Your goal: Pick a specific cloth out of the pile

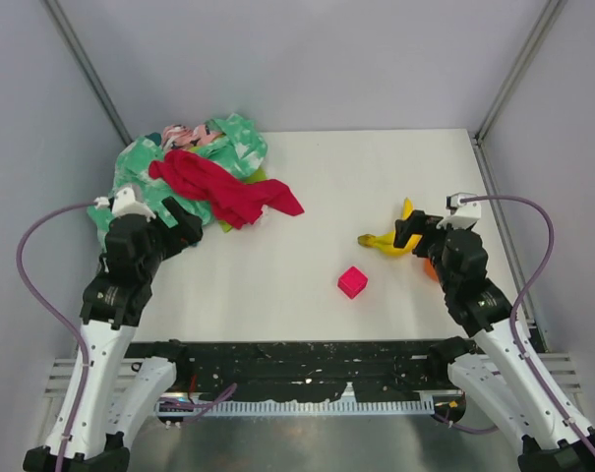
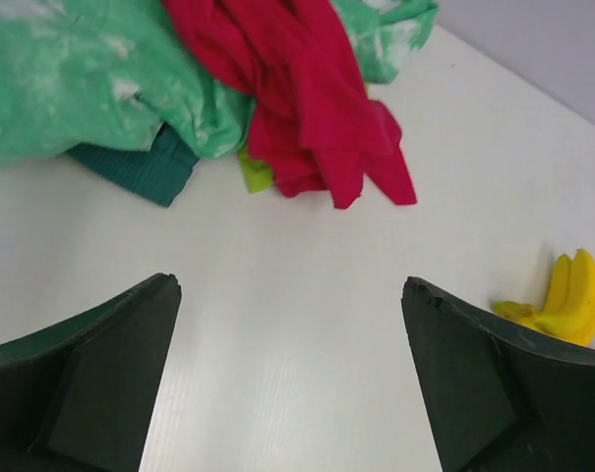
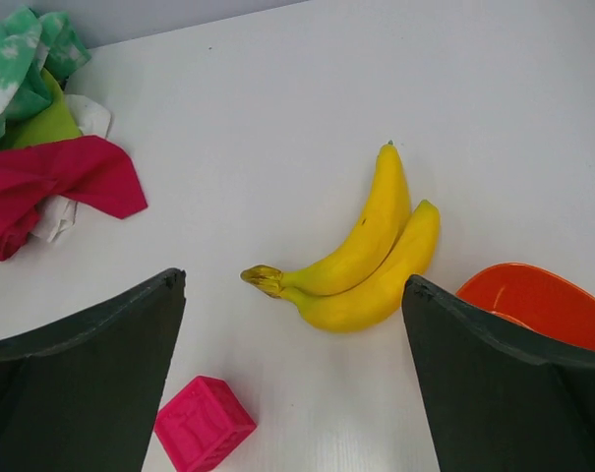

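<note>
The pile [image 1: 194,162] lies at the table's back left: a magenta-red cloth [image 1: 223,189] over mint-green patterned fabric [image 1: 233,138]. The lime-green cloth is mostly buried. Only small bits of it peek out under the red cloth in the top view [image 1: 224,225], in the left wrist view [image 2: 256,173] and in the right wrist view [image 3: 46,123]. My left gripper [image 1: 188,224] is open and empty, just in front of the pile [image 2: 290,285]. My right gripper [image 1: 412,230] is open and empty over the banana [image 3: 292,280].
A bunch of bananas [image 1: 387,242] [image 3: 366,258] lies at the right, with an orange bowl [image 3: 538,305] beside it. A pink cube [image 1: 352,282] [image 3: 204,425] sits mid-table. Dark teal fabric [image 2: 135,167] and white fabric [image 3: 73,211] edge the pile.
</note>
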### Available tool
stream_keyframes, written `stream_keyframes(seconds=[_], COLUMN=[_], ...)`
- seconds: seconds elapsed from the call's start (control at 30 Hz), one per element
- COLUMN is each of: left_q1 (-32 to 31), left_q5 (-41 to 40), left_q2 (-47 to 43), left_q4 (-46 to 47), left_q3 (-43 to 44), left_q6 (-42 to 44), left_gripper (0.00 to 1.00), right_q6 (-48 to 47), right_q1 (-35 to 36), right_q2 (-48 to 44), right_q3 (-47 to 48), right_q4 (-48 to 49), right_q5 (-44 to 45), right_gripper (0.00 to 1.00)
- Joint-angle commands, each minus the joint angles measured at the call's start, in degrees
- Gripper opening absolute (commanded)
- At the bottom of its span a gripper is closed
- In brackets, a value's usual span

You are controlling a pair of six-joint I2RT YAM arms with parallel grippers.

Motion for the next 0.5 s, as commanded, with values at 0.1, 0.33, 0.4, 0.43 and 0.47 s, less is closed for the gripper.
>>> stream_keyframes(seconds=[0.1, 0.33, 0.4, 0.43, 0.47], left_q1=[-0.6, -0.5, -0.6, -0.5, -0.5], left_q5=[-4.1, -1.8, -3.3, -6.0, -7.5], left_q2=[-5.7, 9.7, 17.8, 21.8, 27.0], left_q4=[1.1, 7.6, 9.4, 8.2, 6.1], left_q3=[-7.8, -1.9, 2.7, 5.8, 10.1], left_q6=[-1.6, 1.0, 2.7, 2.5, 3.0], left_gripper=[1.00, 1.00, 1.00, 1.00, 1.00], right_q6=[0.4, 0.5, 0.1, 0.2, -0.3], right_q1=[0.2, 0.2, 0.2, 0.3, 0.3], right_q2=[-1.9, -2.1, -1.6, -1.1, -0.8], right_q3=[-3.3, -4.8, -4.8, -4.8, -4.8], right_q4=[8.0, 12.6, 12.5, 12.9, 12.9], right_q5=[-6.2, -8.9, -8.4, -8.4, -8.4], right_gripper=[0.95, 0.95, 0.95, 0.95, 0.95])
